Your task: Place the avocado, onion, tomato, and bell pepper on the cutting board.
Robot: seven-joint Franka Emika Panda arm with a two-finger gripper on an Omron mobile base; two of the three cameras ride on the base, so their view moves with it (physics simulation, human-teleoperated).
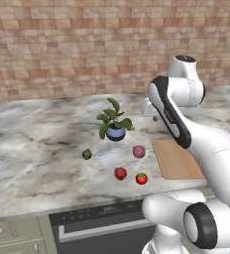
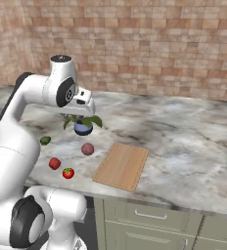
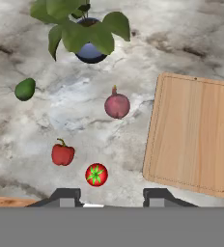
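Nearest the hand camera: gripper (image 3: 111, 197), fingers spread apart, pinching nothing, hanging high above the marble counter (image 3: 181, 38). Just beyond, tomato (image 3: 96, 174) at 11 o'clock from the fingertips, bell pepper (image 3: 63, 154) at 10 o'clock of the tomato, close by. Onion (image 3: 117, 105) at 1 o'clock of the tomato, near the cutting board (image 3: 191, 132), not touching. Avocado (image 3: 25, 89) well off at 9 o'clock of the onion. Potted plant (image 3: 82, 31) at 12 o'clock, behind all four. Board bare, at 3 o'clock of the onion
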